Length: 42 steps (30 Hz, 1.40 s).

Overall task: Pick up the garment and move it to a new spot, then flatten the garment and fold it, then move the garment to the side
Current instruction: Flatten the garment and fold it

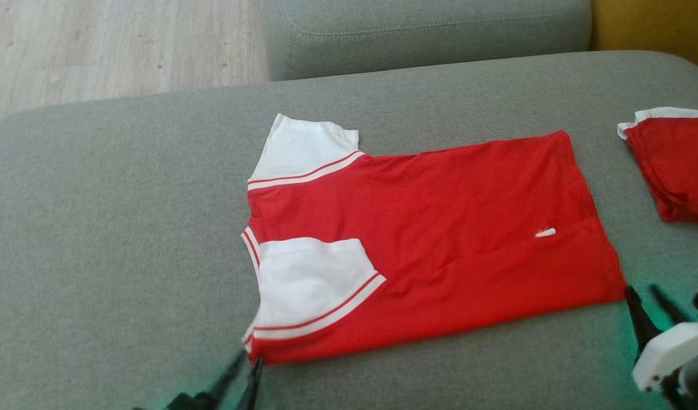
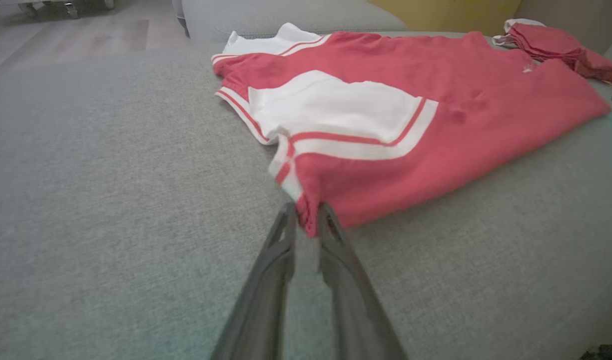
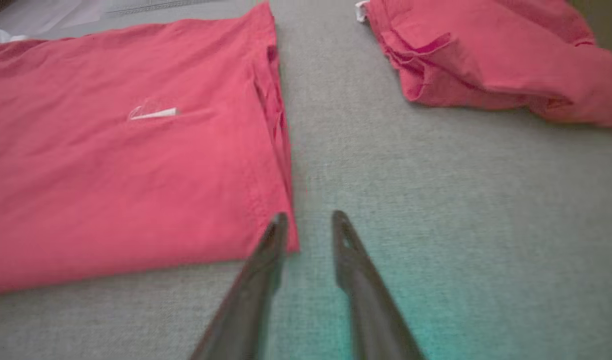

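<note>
Left gripper point(image 2: 306, 213) sat at the shirt's point(image 1: 440, 228) near sleeve-side corner, jaws slightly apart w/ cloth between; gripping or not, couldn't tell. Right gripper point(image 3: 309, 217), jaws apart & empty, was beside the hem corner, prob. finishing a fold. Shirt lay mid sofa cushion point(image 1: 126, 228). Right wrist view showed stacked hem layers; head view didn't.

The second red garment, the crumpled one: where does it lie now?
The crumpled garment lies at the head view's right edge on the grey cushion, apart from the flat red shirt, beyond the right gripper.
</note>
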Motion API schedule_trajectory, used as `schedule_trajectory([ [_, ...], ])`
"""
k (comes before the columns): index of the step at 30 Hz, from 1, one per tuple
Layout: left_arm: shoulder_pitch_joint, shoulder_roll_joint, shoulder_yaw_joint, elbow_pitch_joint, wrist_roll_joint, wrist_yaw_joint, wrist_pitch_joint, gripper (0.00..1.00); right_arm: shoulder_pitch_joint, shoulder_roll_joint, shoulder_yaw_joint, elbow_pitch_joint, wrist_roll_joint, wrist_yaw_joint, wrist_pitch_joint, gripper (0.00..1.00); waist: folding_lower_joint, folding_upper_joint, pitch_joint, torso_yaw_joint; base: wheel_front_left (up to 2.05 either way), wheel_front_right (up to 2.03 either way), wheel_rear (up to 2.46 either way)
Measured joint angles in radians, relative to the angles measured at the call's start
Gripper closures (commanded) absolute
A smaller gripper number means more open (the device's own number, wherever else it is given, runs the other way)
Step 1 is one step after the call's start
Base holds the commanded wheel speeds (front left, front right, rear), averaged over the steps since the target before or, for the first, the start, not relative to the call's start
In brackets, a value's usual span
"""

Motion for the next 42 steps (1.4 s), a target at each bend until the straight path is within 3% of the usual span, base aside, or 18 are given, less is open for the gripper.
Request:
schedule_trajectory([
  [1,-0.002,0.000,0.003,-0.003,0.000,0.010,0.000,0.00,0.002,0.000,-0.017,-0.007,-0.008,0.000,0.002,0.00,0.0000,0.0000,0.001,-0.001,0.00,0.00,0.00],
  [7,-0.049,0.007,0.021,-0.044,0.000,0.033,0.015,0.00,0.014,0.002,-0.085,-0.091,-0.072,0.000,0.035,0.00,0.0000,0.0000,0.014,-0.007,0.00,0.00,0.00],
  [12,-0.176,0.037,0.030,-0.090,0.004,0.018,0.070,0.00,0.013,0.007,-0.142,-0.171,-0.130,0.000,0.067,0.00,0.0000,0.0000,0.044,-0.007,0.00,0.00,0.00],
  [16,-0.385,0.041,0.051,-0.095,0.015,-0.014,0.140,0.00,0.003,0.029,-0.178,-0.230,-0.174,0.000,0.090,0.00,0.0001,0.0000,0.090,-0.004,0.00,0.00,0.00],
  [21,-0.711,0.033,0.047,0.039,-0.041,-0.104,0.306,0.00,-0.048,0.057,-0.183,-0.298,-0.204,0.000,0.119,0.00,0.0003,0.0000,0.171,-0.007,0.00,0.00,0.00],
  [24,-0.875,0.030,0.015,0.152,-0.097,-0.127,0.419,0.00,-0.087,0.063,-0.180,-0.328,-0.216,0.000,0.131,0.00,0.0003,0.0000,0.224,-0.014,0.00,0.00,0.00],
  [33,-1.165,0.068,-0.127,0.391,-0.300,-0.134,0.661,0.00,-0.195,0.073,-0.138,-0.356,-0.233,0.000,0.134,0.00,0.0002,-0.0001,0.344,-0.089,0.00,0.00,0.00],
  [42,-1.236,0.155,-0.191,0.505,-0.394,-0.134,0.744,0.00,-0.218,0.099,-0.121,-0.344,-0.232,0.000,0.119,0.00,0.0002,-0.0001,0.403,-0.177,0.00,0.00,0.00],
])
